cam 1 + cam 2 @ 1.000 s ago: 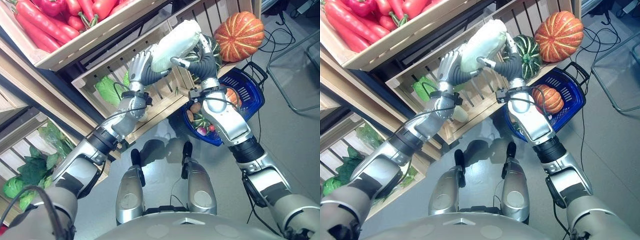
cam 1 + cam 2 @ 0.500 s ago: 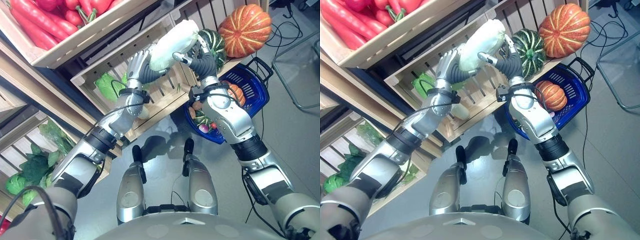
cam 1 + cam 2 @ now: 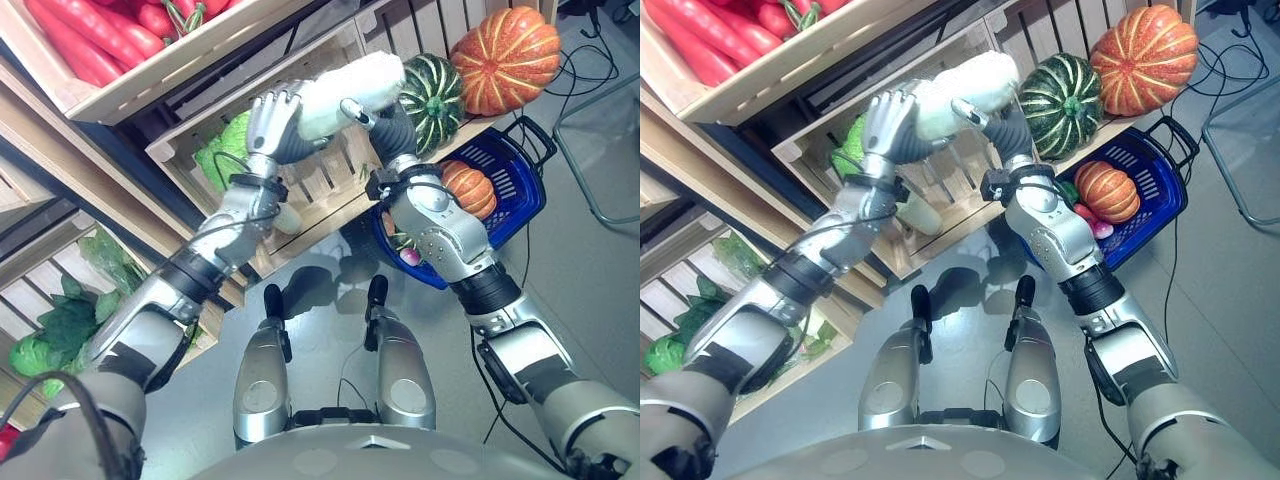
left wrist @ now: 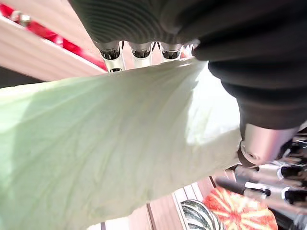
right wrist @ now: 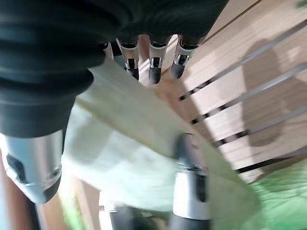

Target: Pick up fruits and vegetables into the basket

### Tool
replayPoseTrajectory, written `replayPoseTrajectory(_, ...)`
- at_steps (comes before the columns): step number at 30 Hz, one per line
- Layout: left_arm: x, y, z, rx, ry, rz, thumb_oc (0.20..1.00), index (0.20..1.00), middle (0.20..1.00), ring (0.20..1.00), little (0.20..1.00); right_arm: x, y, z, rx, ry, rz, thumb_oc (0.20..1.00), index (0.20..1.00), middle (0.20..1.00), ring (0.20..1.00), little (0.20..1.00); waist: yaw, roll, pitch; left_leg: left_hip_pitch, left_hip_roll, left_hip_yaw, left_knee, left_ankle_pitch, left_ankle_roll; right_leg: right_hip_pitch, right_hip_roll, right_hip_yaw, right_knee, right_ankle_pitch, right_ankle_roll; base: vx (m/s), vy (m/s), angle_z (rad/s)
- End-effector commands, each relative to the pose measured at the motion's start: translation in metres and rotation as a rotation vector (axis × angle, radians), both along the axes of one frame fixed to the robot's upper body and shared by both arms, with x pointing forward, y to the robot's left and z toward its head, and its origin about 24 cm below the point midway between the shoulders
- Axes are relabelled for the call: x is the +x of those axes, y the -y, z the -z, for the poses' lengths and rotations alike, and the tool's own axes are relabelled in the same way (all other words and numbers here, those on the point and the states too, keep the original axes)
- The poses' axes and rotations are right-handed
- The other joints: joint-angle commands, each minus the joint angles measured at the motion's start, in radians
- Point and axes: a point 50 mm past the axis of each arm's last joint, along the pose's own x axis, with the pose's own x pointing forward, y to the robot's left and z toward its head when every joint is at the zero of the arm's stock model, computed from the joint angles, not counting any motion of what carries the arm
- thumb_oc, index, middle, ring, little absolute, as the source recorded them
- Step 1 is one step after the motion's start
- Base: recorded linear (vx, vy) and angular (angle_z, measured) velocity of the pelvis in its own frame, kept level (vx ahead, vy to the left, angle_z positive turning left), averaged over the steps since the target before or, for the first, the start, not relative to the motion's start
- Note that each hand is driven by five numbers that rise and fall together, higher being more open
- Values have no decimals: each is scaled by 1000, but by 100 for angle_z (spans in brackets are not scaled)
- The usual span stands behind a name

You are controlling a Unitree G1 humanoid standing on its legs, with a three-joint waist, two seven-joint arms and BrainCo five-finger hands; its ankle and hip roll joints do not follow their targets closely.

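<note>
A long pale green cabbage [image 3: 345, 85] hangs between both hands in front of the slatted wooden crate [image 3: 320, 190]. My left hand [image 3: 272, 120] has its fingers curled round the cabbage's left end. On the right end my right hand [image 3: 388, 125] is still open, with its thumb [image 5: 187, 191] against the leaves. Up close, the cabbage [image 4: 120, 143] lies against my left fingers. The blue basket [image 3: 505, 165] stands on the floor below right of the hands. It holds a small orange pumpkin [image 3: 465, 188] and some smaller produce.
A green striped squash [image 3: 432, 95] and a large orange pumpkin [image 3: 505, 60] sit on the shelf right of the cabbage. Long red vegetables [image 3: 90, 40] fill the top crate. A green cabbage [image 3: 225, 155] lies in the slatted crate, with leafy greens [image 3: 60, 330] lower left.
The camera has shifted. Both hands have turned the cabbage from a slant to nearly level and drawn it off the striped squash, which now shows.
</note>
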Motion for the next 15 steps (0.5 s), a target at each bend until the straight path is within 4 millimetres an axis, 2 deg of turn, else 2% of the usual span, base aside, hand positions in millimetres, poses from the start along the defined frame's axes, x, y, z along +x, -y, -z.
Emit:
replayPoseTrajectory(1, -21, 62, -31, 208, 276, 217, 200, 200, 200, 200, 200, -33, -73, -47, 193, 150, -362, 1000, 1000, 1000, 1000, 1000, -5, -59, -17, -10, 4, 20, 45, -18, 25, 75, -20, 42, -20, -12, 25, 0, 0, 0)
replayPoseTrajectory(7, -24, 71, -21, 256, 275, 240, 200, 200, 200, 200, 200, -35, -85, -46, 336, 34, -449, 1000, 1000, 1000, 1000, 1000, 3, -59, -20, -6, 4, 19, 45, -18, 25, 80, -25, 33, -22, -10, 26, 0, 0, 0)
replayPoseTrajectory(15, -30, 86, -11, 290, 264, 288, 200, 200, 200, 200, 200, -35, -89, -53, 390, 44, -433, 1000, 1000, 1000, 1000, 1000, 9, -56, -22, -8, 2, 12, 37, -16, 23, 81, -32, 27, -28, -6, 29, 1, -1, 1)
